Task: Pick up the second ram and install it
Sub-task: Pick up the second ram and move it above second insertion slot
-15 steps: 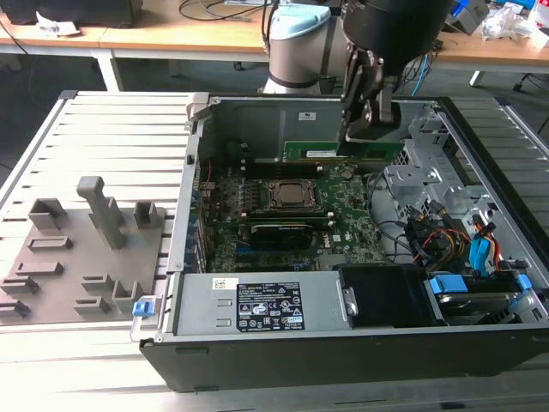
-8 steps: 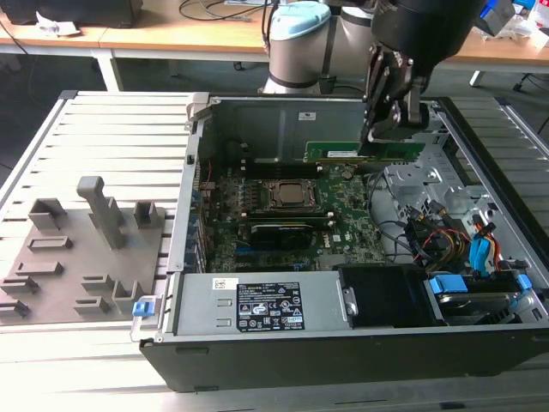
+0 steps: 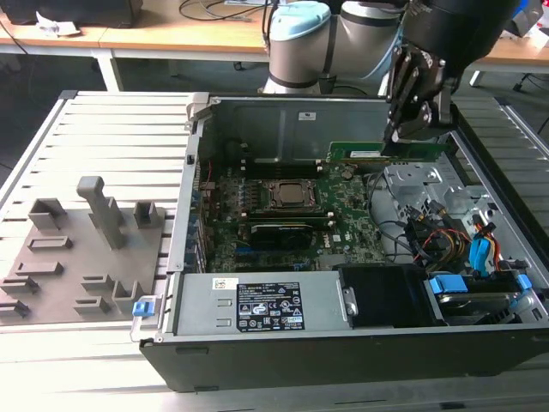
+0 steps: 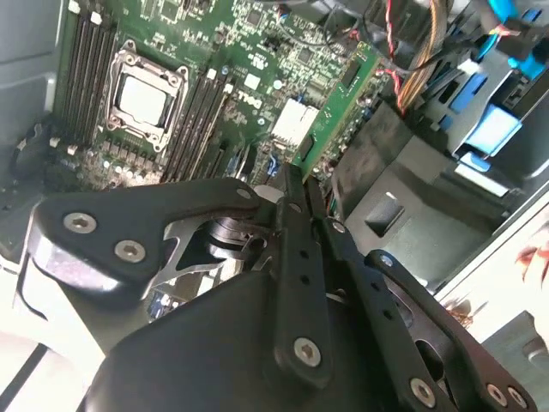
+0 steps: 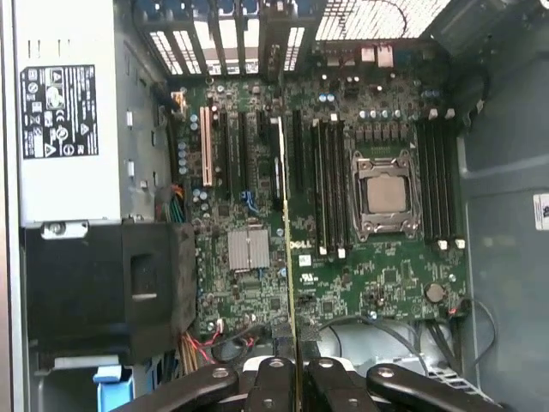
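Exterior view: second ram (image 3: 353, 153) horizontal, on edge

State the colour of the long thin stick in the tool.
Green. The long thin circuit-board stick shows best in the exterior view.

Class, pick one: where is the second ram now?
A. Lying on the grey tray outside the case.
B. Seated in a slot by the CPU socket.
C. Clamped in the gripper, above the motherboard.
C: the gripper is shut on the ram, held clear over the motherboard.
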Available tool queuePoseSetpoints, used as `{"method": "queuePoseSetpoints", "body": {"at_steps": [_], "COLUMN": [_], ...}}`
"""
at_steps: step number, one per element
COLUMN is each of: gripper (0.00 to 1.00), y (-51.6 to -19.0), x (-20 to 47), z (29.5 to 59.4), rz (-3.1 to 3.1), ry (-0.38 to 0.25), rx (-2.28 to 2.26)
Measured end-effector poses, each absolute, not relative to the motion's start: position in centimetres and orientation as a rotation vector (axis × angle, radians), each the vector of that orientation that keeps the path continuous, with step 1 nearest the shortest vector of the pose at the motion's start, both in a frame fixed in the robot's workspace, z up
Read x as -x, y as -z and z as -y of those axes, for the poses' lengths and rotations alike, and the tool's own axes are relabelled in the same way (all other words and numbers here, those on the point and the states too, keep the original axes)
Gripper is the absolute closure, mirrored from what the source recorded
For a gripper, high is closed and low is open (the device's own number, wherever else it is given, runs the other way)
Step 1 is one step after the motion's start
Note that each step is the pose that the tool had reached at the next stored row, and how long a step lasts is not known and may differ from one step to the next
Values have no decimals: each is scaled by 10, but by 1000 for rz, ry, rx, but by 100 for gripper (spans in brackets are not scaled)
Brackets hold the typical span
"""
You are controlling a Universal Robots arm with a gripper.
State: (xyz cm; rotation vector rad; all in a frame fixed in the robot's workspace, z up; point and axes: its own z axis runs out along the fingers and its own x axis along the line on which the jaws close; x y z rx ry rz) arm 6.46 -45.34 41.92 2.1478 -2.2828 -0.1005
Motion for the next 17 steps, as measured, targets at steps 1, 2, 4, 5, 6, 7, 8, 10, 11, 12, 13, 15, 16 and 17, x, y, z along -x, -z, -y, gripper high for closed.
{"method": "queuePoseSetpoints", "body": {"at_steps": [1, 2, 4, 5, 6, 7, 8, 10, 11, 12, 13, 15, 16, 17], "gripper": [87, 87, 87, 87, 87, 87, 87, 87, 87, 87, 87, 87, 87, 87], "y": [-418, -418, -418, -418, -418, -417, -416, -412, -408, -405, -404, -399, -397, -394], "x": [-77, -75, -75, -75, -74, -69, -66, -60, -58, -57, -56, -55, -55, -54], "z": [453, 453, 453, 453, 453, 453, 453, 452, 452, 452, 452, 452, 452, 452], "rz": [2295, 2301, 2301, 2301, 2301, 2301, 2301, 2301, 2301, 2301, 2301, 2301, 2301, 2301], "ry": [108, 114, 114, 114, 114, 114, 114, 114, 114, 114, 114, 114, 114, 114], "rx": [-2140, -2138, -2138, -2138, -2138, -2138, -2138, -2138, -2138, -2138, -2138, -2138, -2138, -2138]}}
